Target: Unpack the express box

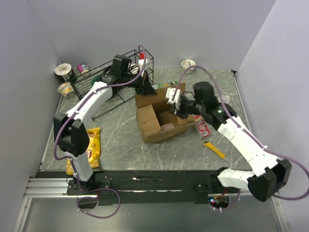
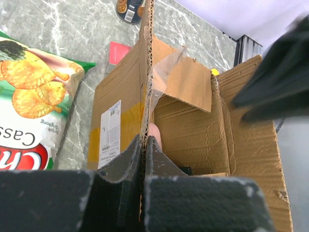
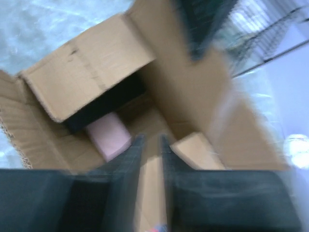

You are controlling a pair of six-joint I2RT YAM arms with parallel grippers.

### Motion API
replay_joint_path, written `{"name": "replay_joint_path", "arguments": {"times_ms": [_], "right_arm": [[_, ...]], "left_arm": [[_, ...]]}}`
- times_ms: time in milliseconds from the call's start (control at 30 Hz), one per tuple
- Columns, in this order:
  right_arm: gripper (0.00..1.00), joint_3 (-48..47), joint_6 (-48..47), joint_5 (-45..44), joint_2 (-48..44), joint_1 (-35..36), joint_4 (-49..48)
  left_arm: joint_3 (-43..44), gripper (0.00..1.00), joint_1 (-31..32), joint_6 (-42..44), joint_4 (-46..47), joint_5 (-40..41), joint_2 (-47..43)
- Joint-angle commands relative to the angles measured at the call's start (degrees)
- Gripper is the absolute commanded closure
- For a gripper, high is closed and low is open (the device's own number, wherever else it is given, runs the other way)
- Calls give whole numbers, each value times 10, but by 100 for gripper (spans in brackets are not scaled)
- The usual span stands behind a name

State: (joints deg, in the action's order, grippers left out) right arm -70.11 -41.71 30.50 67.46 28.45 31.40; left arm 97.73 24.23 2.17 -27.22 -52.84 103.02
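The express box (image 1: 155, 121) is a brown cardboard carton standing open in the middle of the table. My left gripper (image 1: 145, 90) is shut on the top edge of its back wall. In the left wrist view (image 2: 144, 141) the jaws pinch the corrugated edge, with the white label (image 2: 110, 133) on the outer face. My right gripper (image 1: 175, 104) is over the box's right side. In the blurred right wrist view (image 3: 153, 145) its jaws stand close together with nothing between them. A pink item (image 3: 108, 135) lies on the box floor.
A green chip bag (image 2: 29, 96) lies beside the box. A yellow chip bag (image 1: 91, 145) lies at the front left. A red pack (image 1: 203, 128) and a yellow cutter (image 1: 214, 150) lie to the right. A black wire rack (image 1: 116, 77) and cups (image 1: 65, 72) stand at the back.
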Motion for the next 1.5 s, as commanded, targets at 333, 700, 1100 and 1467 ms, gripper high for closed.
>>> {"name": "replay_joint_path", "arguments": {"times_ms": [333, 700, 1100, 1467], "right_arm": [[48, 256, -28, -30, -76, 123, -101], [44, 253, -7, -34, 12, 127, -185], [23, 168, 341, 49, 115, 100, -187], [3, 62, 482, -38, 300, 127, -132]], "left_arm": [[-153, 99, 6, -223, 268, -132, -117], [-125, 99, 1, -295, 268, -198, -23], [-122, 99, -9, -350, 308, -142, 2], [-173, 99, -10, -404, 325, -67, -26]]}}
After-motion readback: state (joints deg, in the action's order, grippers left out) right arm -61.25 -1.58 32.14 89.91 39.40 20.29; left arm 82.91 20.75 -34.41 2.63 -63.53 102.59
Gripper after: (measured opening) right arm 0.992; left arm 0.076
